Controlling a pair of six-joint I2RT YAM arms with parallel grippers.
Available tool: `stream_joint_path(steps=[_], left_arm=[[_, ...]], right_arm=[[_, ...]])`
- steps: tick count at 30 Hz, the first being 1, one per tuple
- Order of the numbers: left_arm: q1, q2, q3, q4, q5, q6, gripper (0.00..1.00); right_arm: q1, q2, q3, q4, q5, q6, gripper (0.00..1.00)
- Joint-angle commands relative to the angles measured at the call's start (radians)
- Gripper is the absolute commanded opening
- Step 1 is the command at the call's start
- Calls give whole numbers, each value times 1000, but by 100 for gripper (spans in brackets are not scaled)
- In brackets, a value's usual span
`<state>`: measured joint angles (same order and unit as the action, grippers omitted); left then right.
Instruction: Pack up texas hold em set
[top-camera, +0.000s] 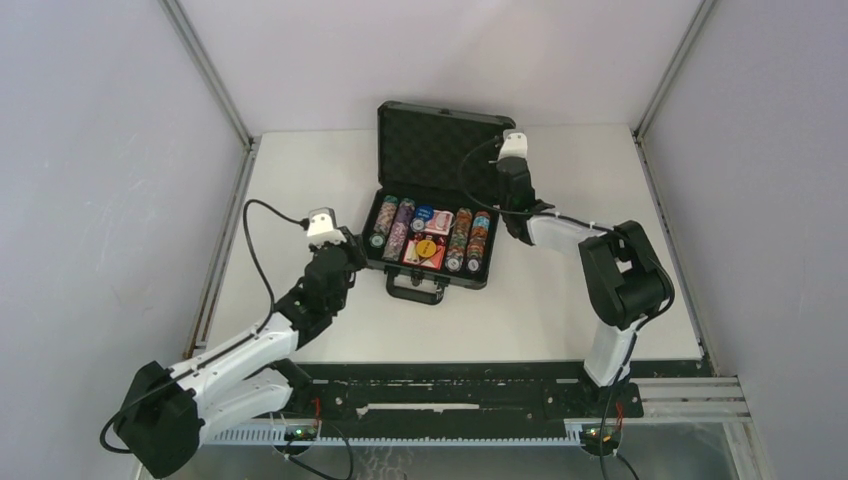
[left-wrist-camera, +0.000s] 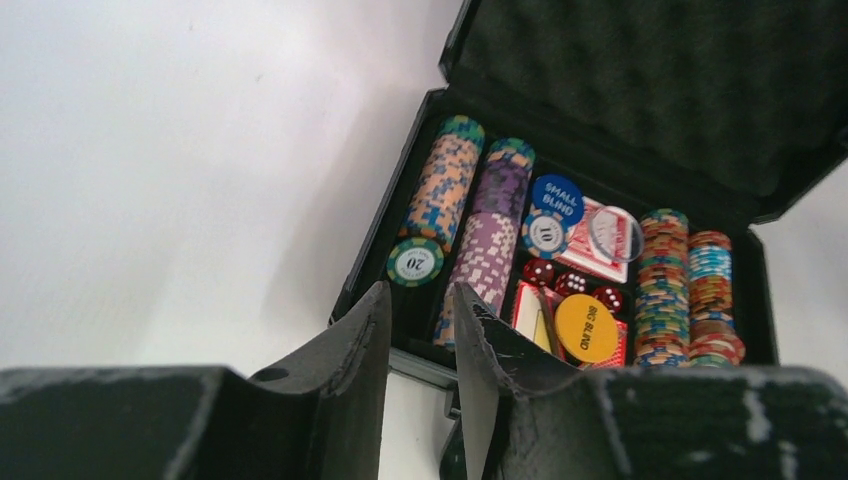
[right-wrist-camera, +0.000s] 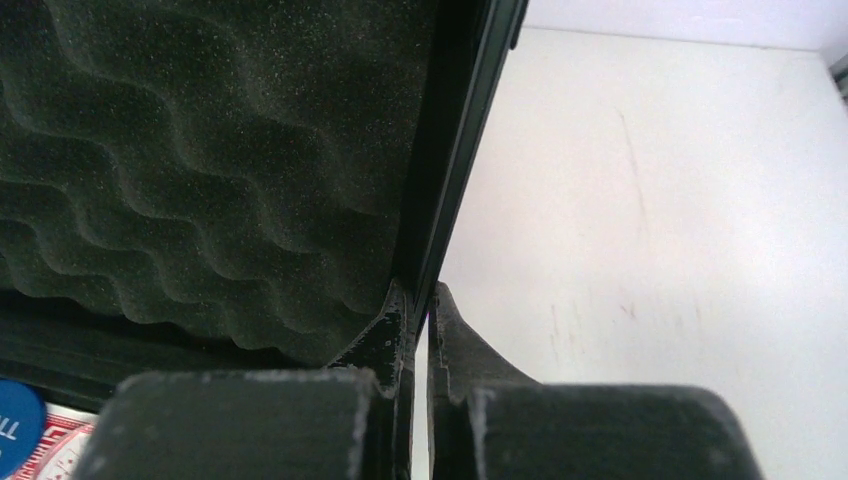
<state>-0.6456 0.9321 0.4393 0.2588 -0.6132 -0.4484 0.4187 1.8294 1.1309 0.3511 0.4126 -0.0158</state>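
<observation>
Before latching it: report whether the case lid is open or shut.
Open. The lid stands upright behind the chips, foam lining exposed.

Open briefcase (top-camera: 430, 150), chips (top-camera: 460, 240) inside, white table (top-camera: 560, 300)

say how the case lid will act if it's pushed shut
The lid likely swings as one rigid panel, given its hard frame. Standing near upright, it may drop once tipped forward. Loaded with chips, the base probably stays put.
</observation>
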Motion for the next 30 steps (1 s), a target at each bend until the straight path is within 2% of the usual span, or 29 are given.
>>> stream_joint_path(steps=[1, 4, 18, 30], left_arm=[[-2, 57, 84, -107, -52, -108, 35], [-2, 94, 133, -183, -56, -146, 36], [3, 65, 122, -246, -29, -275, 37], [24, -17, 91, -290, 15, -344, 37]], right_arm=[[93, -85, -48, 98, 70, -118, 0], [141, -106, -96, 128, 120, -135, 0], [324, -155, -280, 233, 310, -142, 0], [500, -106, -329, 269, 493, -165, 0]])
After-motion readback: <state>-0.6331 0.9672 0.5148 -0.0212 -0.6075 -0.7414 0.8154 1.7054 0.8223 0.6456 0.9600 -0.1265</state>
